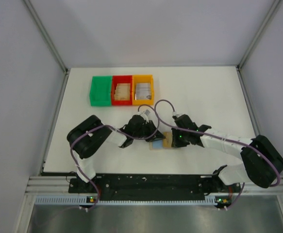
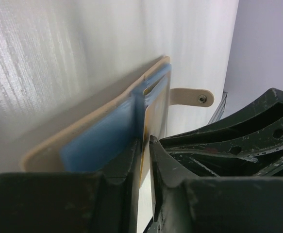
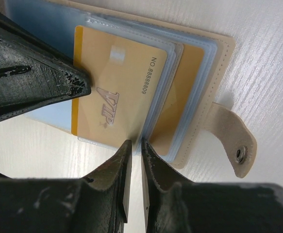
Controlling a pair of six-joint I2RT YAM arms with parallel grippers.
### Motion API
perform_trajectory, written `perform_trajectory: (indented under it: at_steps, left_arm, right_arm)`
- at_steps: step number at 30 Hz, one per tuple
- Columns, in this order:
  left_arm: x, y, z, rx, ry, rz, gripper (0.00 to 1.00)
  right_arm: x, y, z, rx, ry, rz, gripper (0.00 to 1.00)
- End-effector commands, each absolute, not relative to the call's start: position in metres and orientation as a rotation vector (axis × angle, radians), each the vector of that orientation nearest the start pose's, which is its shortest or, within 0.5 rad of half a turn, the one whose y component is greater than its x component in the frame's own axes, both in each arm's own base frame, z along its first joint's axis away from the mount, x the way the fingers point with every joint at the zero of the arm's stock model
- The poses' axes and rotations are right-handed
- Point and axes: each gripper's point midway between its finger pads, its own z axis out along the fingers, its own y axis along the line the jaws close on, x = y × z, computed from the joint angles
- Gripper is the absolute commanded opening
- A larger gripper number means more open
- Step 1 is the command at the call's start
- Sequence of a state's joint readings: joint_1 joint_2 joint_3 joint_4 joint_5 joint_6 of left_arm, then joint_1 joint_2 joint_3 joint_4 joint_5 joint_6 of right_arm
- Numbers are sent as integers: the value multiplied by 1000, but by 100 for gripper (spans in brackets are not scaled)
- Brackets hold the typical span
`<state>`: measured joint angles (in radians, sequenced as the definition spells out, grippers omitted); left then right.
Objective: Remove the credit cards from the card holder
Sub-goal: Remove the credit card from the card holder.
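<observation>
The card holder [image 1: 159,144] lies open on the white table between my two grippers, tan outside [image 3: 220,52] and blue inside [image 2: 97,141]. A gold "VIP" credit card [image 3: 122,92] sticks partly out of its clear sleeves. My left gripper [image 2: 145,143] reaches in from the left [image 1: 152,138], its jaws narrowed onto the card's yellow edge [image 2: 144,154]. One of its fingers [image 3: 34,82] lies over the card's left end. My right gripper [image 3: 135,144] comes from the right [image 1: 173,139], shut on the edge of the sleeve pages. A second gold card [image 3: 185,97] sits deeper in the sleeves.
Three bins stand in a row at the back: green [image 1: 100,90], red [image 1: 122,90] with tan cards inside, and orange [image 1: 143,89] with grey cards inside. The holder's snap strap [image 3: 233,145] curls up off the table to the right.
</observation>
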<state>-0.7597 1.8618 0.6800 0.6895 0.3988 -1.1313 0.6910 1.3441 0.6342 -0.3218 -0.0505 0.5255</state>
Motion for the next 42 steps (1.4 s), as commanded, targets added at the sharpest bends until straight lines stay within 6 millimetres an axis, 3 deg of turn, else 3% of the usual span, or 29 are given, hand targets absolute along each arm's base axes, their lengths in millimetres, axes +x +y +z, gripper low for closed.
perform_trajectory:
  at_steps: [1, 3, 7, 10, 12, 16, 23, 34, 42]
  left_arm:
    - [236, -378, 57, -106, 2341, -1551, 9]
    - [234, -375, 56, -108, 2331, -1556, 0]
    - [233, -369, 62, -108, 2277, -1571, 0]
    - [233, -363, 71, -110, 2208, -1612, 0]
    - [232, -360, 80, -105, 2155, -1655, 0]
    - [229, -360, 95, -92, 2070, -1730, 0]
    - [226, -350, 119, -78, 1935, -1806, 0]
    - [224, -343, 133, -71, 1864, -1851, 0]
    - [223, -342, 147, -47, 1812, -1874, 0]
  right_arm:
    - [196, 208, 26, -231, 2659, 531, 13]
    - [197, 210, 33, -221, 2638, 581, 13]
    - [203, 217, 59, -178, 2530, 765, 15]
    - [206, 221, 78, -150, 2438, 923, 27]
    - [205, 226, 87, -142, 2395, 1013, 40]
    - [212, 233, 95, -89, 2335, 1108, 50]
    - [217, 224, 88, 30, 2296, 1160, 50]
    - [211, 230, 97, 1, 2196, 1333, 46]
    - [213, 226, 83, 53, 2242, 1286, 40]
